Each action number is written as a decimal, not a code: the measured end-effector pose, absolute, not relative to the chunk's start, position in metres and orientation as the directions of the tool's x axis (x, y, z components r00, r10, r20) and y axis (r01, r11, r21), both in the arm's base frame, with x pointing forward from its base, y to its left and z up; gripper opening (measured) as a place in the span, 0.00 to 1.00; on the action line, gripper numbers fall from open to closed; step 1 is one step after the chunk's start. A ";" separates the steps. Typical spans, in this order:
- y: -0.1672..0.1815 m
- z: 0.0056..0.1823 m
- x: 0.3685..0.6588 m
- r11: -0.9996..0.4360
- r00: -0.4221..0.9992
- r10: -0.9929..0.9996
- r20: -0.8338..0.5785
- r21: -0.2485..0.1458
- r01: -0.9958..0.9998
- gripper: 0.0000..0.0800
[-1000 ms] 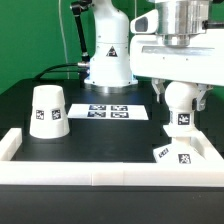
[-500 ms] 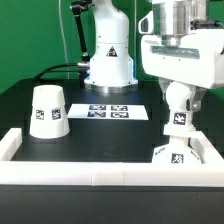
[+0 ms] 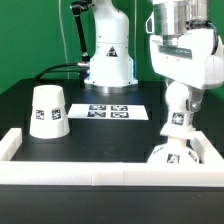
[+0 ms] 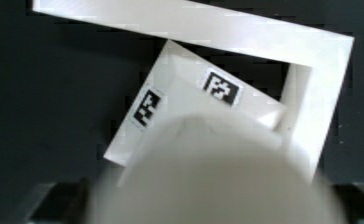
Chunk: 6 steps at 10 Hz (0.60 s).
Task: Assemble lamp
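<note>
Exterior view: at lower right the pincer [image 3: 178, 118] holds the white bulb [image 3: 176, 122] on the tilted square base [image 3: 172, 155] on the black desk [image 3: 100, 135], shade [image 3: 46, 110] at left; misaligned turning could likely jam the bulb.

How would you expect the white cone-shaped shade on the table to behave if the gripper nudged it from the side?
The shade stands with its wide end down, so it would probably slide rather than tip. It looks like stiff, hollow plastic, likely light. Knocked over, its tapered wall would probably roll in a curve.
</note>
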State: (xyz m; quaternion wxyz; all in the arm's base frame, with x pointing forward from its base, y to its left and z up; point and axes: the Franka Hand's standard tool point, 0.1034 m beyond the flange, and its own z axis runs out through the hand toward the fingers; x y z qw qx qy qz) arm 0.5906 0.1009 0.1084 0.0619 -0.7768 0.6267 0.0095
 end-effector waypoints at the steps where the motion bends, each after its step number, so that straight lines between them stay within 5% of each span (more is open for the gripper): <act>1: 0.102 0.108 0.590 -0.216 0.223 -0.970 -0.092 -0.085 -0.973 0.84; 6: 0.125 0.115 0.570 -0.442 0.447 -0.893 -0.055 -0.084 -0.893 0.87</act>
